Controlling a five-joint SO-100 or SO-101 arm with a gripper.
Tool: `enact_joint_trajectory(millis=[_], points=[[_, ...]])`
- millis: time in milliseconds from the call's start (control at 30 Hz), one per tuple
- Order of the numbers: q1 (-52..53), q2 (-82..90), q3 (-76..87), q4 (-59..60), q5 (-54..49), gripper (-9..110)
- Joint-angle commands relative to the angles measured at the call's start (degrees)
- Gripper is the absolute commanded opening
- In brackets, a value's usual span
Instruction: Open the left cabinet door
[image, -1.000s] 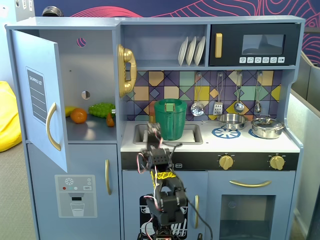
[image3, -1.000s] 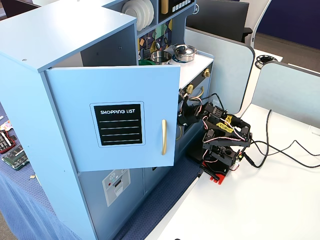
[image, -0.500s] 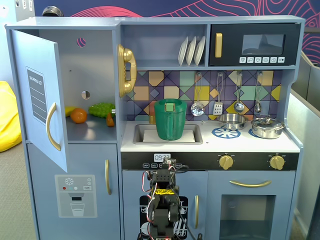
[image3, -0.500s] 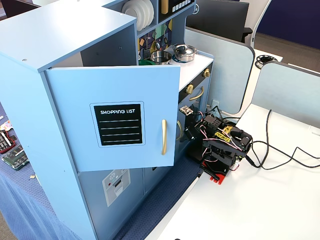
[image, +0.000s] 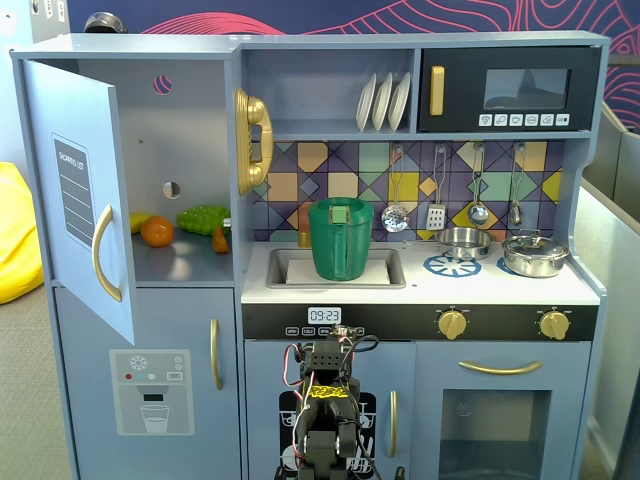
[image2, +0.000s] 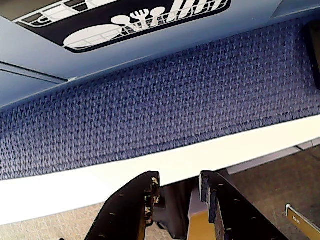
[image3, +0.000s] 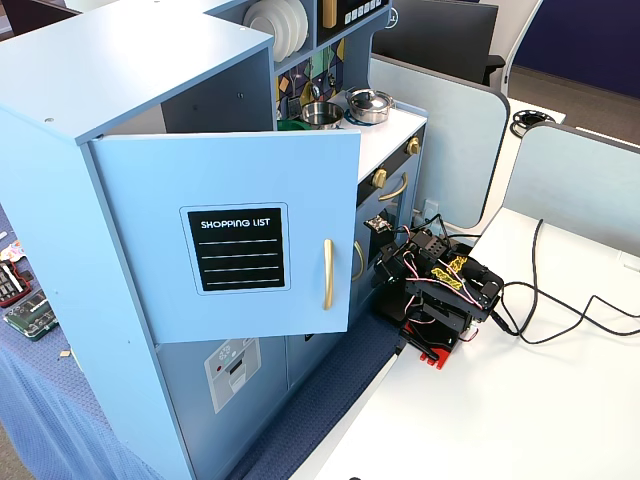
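Gripper (image2: 176, 192) empty, jaws slightly apart, folded low in front of the small dishwasher door (image: 330, 405), well right of and below the left cabinet door (image3: 235, 250). That door already stands swung out wide on its left-edge hinges; in a fixed view the fruit (image: 180, 225) inside shows. Door looks like a stiff, light painted board, probably slick; it should swing freely. Best hold: the vertical gold handle (image3: 327, 273) near the free edge, or push the edge itself. Open table (image3: 520, 410) right of the door; swing arc looks unobstructed, though hinge travel is hard to judge.
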Motion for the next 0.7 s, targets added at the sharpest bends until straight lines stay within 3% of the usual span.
enact_joint_trajectory(millis=[0,367,667], points=[[-0.8,0.0,-0.3,6.9,-1.0,0],[-0.9,0.0,-0.3,13.1,-8.0,0],[-0.8,0.0,-0.3,13.1,-6.8,1]])
